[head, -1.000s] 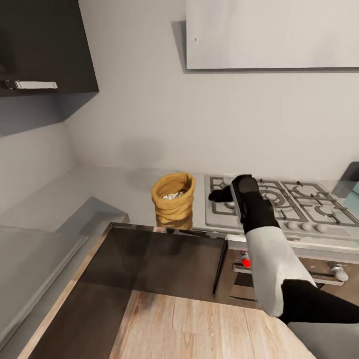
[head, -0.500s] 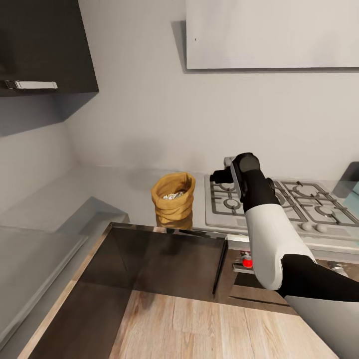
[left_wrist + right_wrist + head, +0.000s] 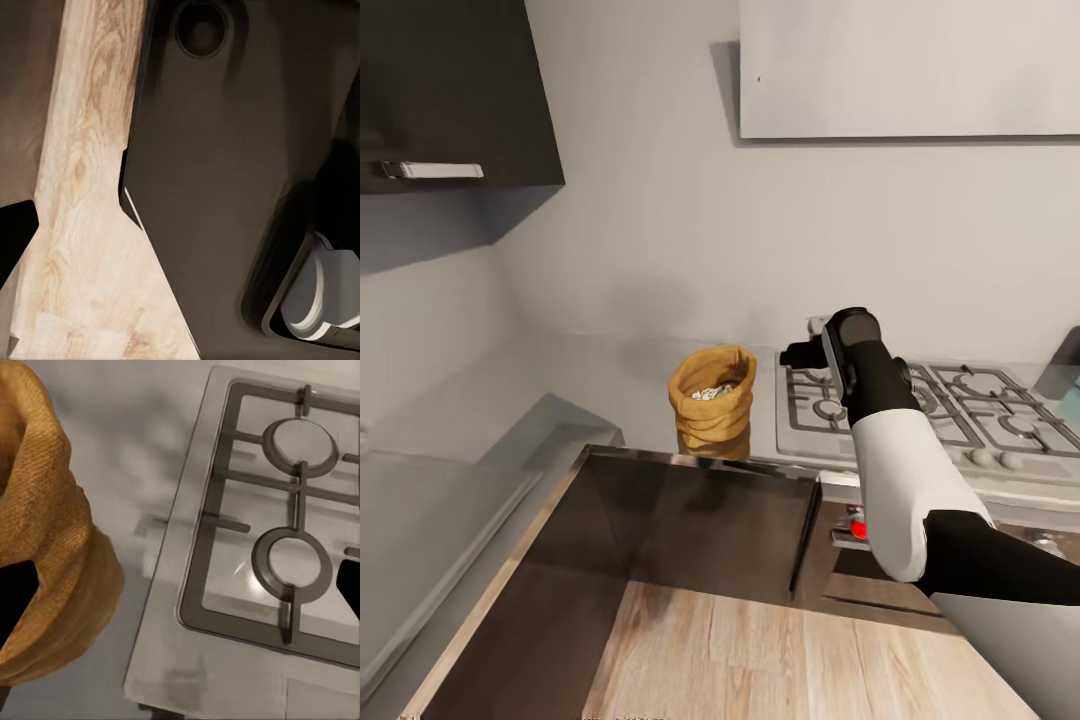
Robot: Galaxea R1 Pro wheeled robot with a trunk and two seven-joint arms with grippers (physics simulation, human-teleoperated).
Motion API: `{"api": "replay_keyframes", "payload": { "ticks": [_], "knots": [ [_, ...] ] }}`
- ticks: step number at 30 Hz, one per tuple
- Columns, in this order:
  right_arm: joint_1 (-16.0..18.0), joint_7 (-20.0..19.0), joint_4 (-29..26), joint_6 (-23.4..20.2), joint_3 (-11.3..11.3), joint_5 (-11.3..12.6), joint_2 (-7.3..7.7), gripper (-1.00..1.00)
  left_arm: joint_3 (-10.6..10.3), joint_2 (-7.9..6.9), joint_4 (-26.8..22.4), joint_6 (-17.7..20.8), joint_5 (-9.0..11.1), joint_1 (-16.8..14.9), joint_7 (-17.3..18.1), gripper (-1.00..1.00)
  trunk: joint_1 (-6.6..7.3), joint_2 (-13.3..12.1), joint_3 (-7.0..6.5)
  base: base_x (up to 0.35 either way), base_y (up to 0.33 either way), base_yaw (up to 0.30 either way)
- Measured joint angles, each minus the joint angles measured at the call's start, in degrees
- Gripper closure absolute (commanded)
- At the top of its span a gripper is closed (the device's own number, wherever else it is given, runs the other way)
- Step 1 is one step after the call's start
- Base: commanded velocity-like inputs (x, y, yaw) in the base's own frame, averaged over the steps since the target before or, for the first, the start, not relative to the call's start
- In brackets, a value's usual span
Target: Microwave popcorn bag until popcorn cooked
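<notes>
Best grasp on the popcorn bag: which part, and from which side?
Probably the rolled rim of the popcorn bag, from above and from the hob side. The bag stands upright and open on the countertop with popcorn inside, so pinching the rim should keep it level. The right gripper hovers just hob-side of it, over the hob's edge.

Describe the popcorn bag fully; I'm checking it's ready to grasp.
The popcorn bag is a small tan-yellow burlap sack with a rolled rim and wrinkled sides. It stands upright and open on the countertop, just left of the gas hob, with whitish popcorn visible inside. Nothing grips it; the right tool hovers beside it, above the hob's edge.
</notes>
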State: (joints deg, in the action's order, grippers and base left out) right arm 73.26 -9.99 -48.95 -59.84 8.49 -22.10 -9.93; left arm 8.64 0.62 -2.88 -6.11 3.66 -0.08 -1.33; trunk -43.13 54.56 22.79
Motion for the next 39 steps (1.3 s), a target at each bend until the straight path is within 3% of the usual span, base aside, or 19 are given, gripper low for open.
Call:
{"api": "replay_keyframes", "payload": {
  "ticks": [14, 19, 22, 39],
  "knots": [
    [0.00, 0.22, 0.27, 0.00, -0.08, -0.50, 0.00, -1.00, -0.10, 0.06, 0.00, 0.00, -0.08, 0.00, 0.08, -1.00, 0.00, 0.00, 0.00, 0.000, 0.000, 0.254],
    [0.00, 8.25, 0.21, -0.01, 0.00, -0.80, 0.00, -1.00, -0.10, 0.06, 0.00, 0.01, -0.08, 0.00, 0.08, -1.00, 0.00, 0.00, 0.00, 0.000, 0.000, 0.014],
    [-0.01, 9.96, 0.34, -0.01, 0.03, -0.62, -0.01, -1.00, -0.08, 0.06, 0.00, 0.01, -0.08, 0.00, 0.08, -1.00, 0.00, 0.00, 0.00, 0.000, 0.000, 0.001],
    [-0.09, 10.10, 0.95, 0.00, 0.12, -0.32, -0.01, -1.00, -0.10, 0.06, 0.00, 0.00, -0.08, 0.00, 0.09, -1.00, 0.00, 0.00, 0.00, 0.000, 0.000, 0.036]
  ]
}}
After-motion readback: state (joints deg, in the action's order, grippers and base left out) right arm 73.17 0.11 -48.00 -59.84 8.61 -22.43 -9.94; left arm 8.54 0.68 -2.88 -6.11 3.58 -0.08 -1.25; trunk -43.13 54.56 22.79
